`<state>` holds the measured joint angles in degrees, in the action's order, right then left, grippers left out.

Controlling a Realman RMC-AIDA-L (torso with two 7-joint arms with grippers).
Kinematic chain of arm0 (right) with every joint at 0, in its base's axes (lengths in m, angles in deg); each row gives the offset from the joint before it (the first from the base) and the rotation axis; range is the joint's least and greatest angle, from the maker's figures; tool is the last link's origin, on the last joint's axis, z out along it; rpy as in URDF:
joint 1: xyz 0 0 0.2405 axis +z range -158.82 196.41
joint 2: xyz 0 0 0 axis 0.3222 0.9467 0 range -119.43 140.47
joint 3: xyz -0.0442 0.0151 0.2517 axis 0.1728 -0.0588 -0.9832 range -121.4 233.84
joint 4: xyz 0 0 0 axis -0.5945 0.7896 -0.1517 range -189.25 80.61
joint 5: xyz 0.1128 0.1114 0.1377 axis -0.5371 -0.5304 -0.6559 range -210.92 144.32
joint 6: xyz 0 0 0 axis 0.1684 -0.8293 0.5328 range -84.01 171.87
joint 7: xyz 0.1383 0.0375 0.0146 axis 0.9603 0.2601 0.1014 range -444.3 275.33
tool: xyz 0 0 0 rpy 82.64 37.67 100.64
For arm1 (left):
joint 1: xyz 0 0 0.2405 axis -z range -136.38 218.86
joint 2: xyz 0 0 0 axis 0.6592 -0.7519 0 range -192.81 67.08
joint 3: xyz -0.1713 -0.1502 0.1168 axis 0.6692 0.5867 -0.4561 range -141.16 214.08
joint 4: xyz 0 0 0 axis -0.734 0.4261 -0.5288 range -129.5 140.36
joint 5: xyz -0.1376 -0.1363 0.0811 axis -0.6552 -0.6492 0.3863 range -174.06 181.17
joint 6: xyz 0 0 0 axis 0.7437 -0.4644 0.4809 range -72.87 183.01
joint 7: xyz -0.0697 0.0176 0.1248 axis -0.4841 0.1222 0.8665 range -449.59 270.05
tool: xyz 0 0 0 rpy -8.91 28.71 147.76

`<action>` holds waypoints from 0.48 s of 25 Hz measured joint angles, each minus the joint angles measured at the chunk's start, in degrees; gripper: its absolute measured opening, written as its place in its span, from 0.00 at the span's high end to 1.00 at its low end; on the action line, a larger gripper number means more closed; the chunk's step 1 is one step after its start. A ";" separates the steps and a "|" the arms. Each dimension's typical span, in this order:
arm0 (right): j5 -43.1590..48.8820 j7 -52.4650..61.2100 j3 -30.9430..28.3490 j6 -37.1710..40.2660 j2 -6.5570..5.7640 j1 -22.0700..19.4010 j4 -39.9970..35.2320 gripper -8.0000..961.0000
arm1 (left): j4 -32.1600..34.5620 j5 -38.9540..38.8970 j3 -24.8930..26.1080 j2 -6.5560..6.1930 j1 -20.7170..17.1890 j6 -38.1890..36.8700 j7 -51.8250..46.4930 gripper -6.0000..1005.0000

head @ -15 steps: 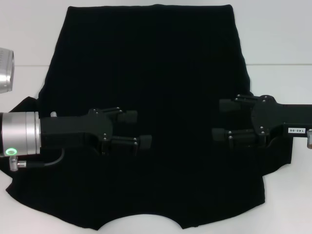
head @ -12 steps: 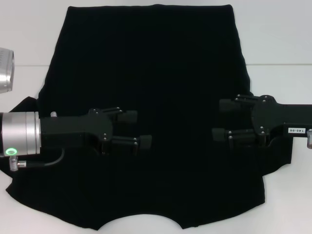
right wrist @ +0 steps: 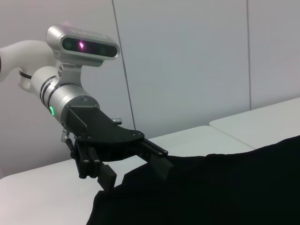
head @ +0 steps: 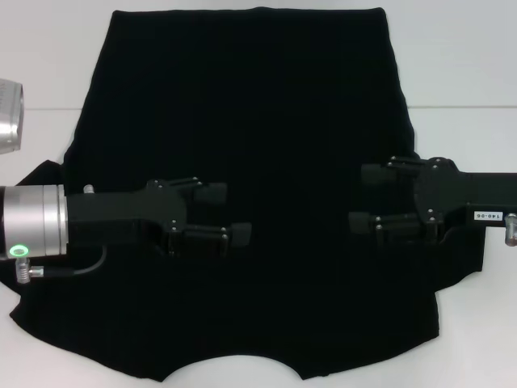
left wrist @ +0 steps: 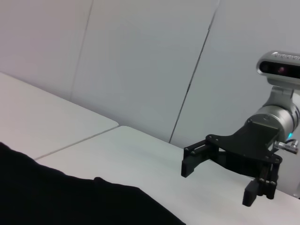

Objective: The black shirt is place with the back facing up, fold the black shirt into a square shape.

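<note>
My 2 claws hang well above the black shirt (head: 250,121), which lies flat and spread out on the white table (head: 468,73): my left gripper (head: 230,213) is at about 8 o'clock on the cloth and my right gripper (head: 365,196) at about 4 o'clock, both with fingers wide apart and holding nothing. The shirt looks soft, light and floppy, so I think I should pinch it at an edge or sleeve near each claw. Farther off, its straight edge reaches 12 o'clock.
</note>
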<state>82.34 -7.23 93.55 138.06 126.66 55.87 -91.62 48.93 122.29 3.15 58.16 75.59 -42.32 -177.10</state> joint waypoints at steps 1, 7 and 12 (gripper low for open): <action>0.02 0.00 -0.07 0.00 0.08 0.01 0.01 0.05 | 0.00 0.00 0.00 -0.01 -0.05 0.56 -0.57 0.08; 0.00 0.05 -0.20 -0.53 0.55 -0.06 0.03 0.05 | 0.53 0.36 0.41 -0.21 -0.45 10.67 -10.16 0.08; -0.03 0.27 -0.15 -0.97 1.21 0.36 0.07 0.05 | 0.82 1.49 3.79 -0.65 -0.58 16.02 -15.57 0.08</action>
<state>82.31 -6.96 93.41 137.09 127.87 56.23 -91.54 49.75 123.79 6.94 57.51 75.01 -26.30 -192.67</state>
